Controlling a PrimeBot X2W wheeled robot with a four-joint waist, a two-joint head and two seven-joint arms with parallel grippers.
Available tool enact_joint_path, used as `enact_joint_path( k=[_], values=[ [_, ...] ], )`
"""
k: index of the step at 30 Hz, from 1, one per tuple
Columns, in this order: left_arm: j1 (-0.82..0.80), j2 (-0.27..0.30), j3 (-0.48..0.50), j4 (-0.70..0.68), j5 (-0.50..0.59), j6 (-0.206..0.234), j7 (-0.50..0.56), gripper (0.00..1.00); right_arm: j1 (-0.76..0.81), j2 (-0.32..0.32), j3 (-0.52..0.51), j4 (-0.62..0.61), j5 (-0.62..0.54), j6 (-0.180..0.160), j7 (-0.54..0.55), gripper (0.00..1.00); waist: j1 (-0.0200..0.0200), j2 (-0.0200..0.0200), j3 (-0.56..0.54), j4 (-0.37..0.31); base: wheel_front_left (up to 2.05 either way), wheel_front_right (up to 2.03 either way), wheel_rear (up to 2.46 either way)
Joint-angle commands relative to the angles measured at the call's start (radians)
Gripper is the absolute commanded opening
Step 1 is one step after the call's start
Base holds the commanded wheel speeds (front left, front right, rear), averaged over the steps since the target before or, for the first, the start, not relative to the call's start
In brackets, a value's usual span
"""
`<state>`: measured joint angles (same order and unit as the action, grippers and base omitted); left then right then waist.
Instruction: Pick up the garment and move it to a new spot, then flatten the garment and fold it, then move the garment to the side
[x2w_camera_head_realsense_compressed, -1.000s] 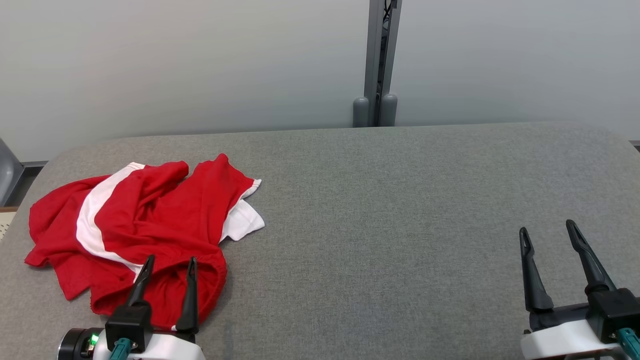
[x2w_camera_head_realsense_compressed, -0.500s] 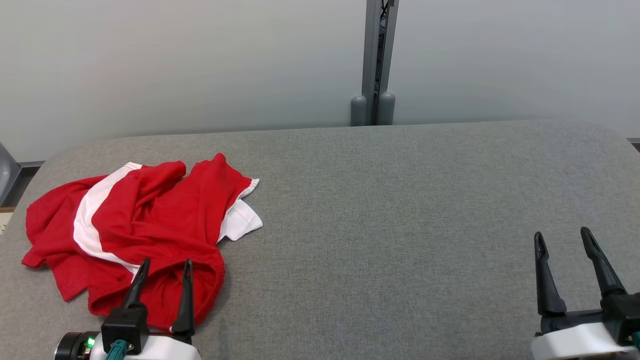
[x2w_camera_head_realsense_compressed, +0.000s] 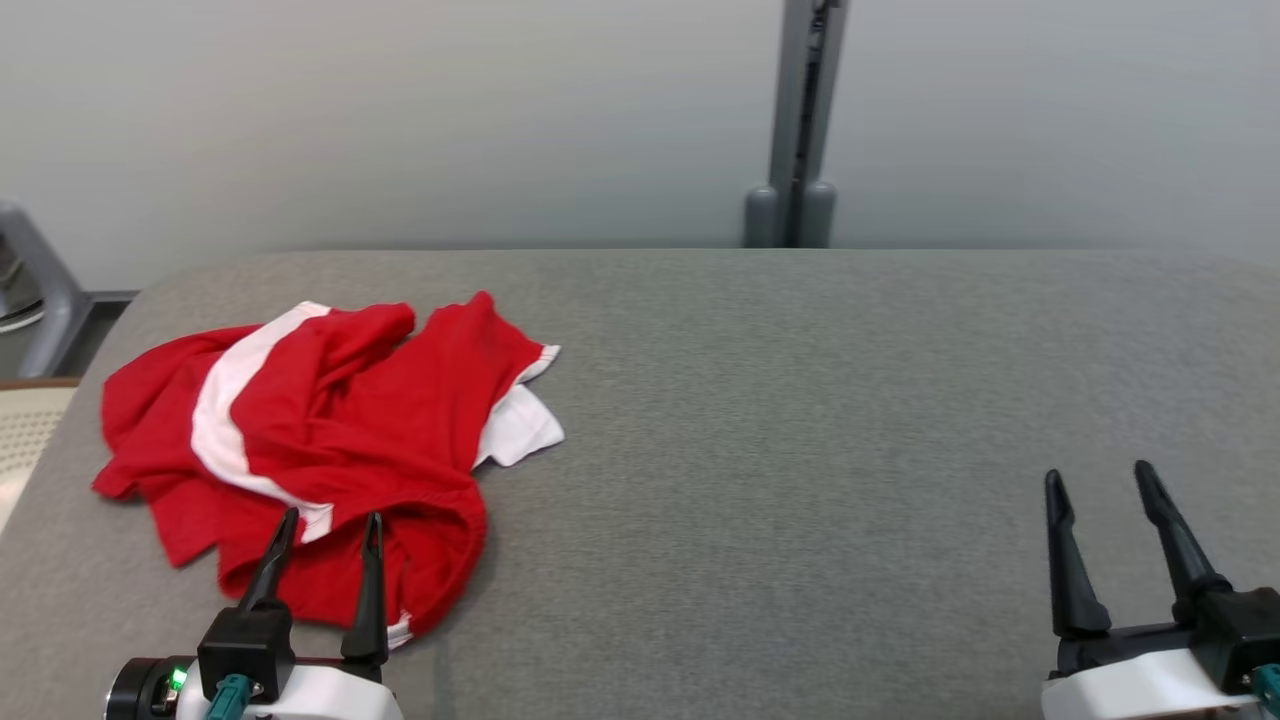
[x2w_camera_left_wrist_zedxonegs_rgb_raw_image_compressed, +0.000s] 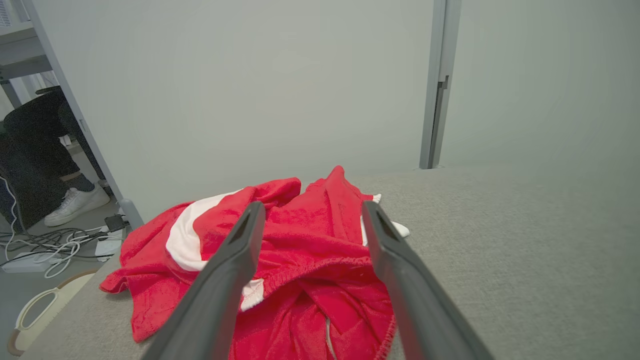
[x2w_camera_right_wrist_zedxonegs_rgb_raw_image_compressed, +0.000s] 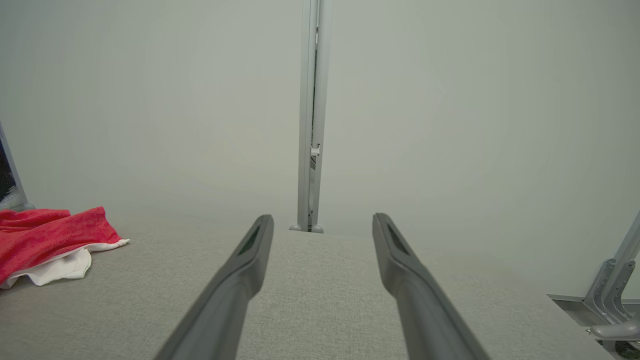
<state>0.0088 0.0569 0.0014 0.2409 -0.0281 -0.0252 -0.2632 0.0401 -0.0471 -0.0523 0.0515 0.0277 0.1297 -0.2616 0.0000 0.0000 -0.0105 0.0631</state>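
Cloth sets the pose here: the red-and-white garment (x2w_camera_head_realsense_compressed: 330, 440) lies crumpled in a heap at the left end of the grey table (x2w_camera_head_realsense_compressed: 800, 400), so the left gripper (x2w_camera_head_realsense_compressed: 332, 515) hovers over its near edge, jaws spread wide and empty, fingers straddling the gathered hem, likely lined up for a first pinch. The right gripper (x2w_camera_head_realsense_compressed: 1097, 470) waits well apart over bare table at the right, jaws likewise wide and holding nothing, probably kept clear until the garment is carried toward the middle, where both can spread it.
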Motion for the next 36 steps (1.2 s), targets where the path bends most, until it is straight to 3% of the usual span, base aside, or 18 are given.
enact_joint_path(
  k=[1, 10, 16, 21, 27, 33, 36],
  values=[
    [-0.017, 0.006, 0.003, -0.003, 0.001, 0.0, -0.002, 1.0, 0.005, -0.007, 0.004, -0.003, 0.005, 0.002, -0.005, 1.0, 0.0, 0.0, 0.002, 0.048, 0.0, 0.0, 0.0],
    [-0.003, 0.009, 0.02, -0.003, -0.005, 0.004, -0.002, 1.0, -0.002, -0.006, 0.067, 0.001, 0.005, 0.002, -0.005, 1.0, 0.0, 0.0, 0.006, 0.312, 0.0, 0.0, 0.0],
    [0.027, 0.008, 0.057, -0.017, -0.018, 0.012, -0.002, 1.0, -0.021, -0.006, 0.105, 0.01, -0.006, 0.002, -0.005, 1.0, 0.0, 0.0, 0.011, 0.401, 0.0, 0.0, 0.0],
    [0.033, 0.004, 0.073, -0.033, -0.028, 0.012, -0.002, 1.0, -0.022, -0.007, 0.12, 0.014, -0.015, 0.001, -0.005, 1.0, 0.0, 0.0, 0.034, 0.392, 0.0, 0.0, 0.0],
    [-0.032, -0.001, 0.062, -0.04, -0.052, -0.007, -0.002, 1.0, -0.055, -0.007, 0.122, 0.009, -0.043, 0.001, -0.005, 1.0, 0.0, 0.0, 0.117, 0.32, 0.0, 0.0, 0.0],
    [-0.189, -0.002, 0.004, 0.115, -0.08, -0.056, -0.001, 1.0, -0.116, -0.007, 0.112, 0.01, -0.059, 0.001, -0.005, 1.0, 0.0, 0.0, 0.228, 0.209, 0.0, 0.0, 0.0],
    [-0.291, 0.012, -0.008, 0.241, -0.114, -0.079, 0.064, 1.0, -0.138, -0.007, 0.116, 0.016, -0.042, 0.001, -0.005, 1.0, 0.0, 0.0, 0.257, 0.155, 0.0, 0.0, 0.0]
  ],
)
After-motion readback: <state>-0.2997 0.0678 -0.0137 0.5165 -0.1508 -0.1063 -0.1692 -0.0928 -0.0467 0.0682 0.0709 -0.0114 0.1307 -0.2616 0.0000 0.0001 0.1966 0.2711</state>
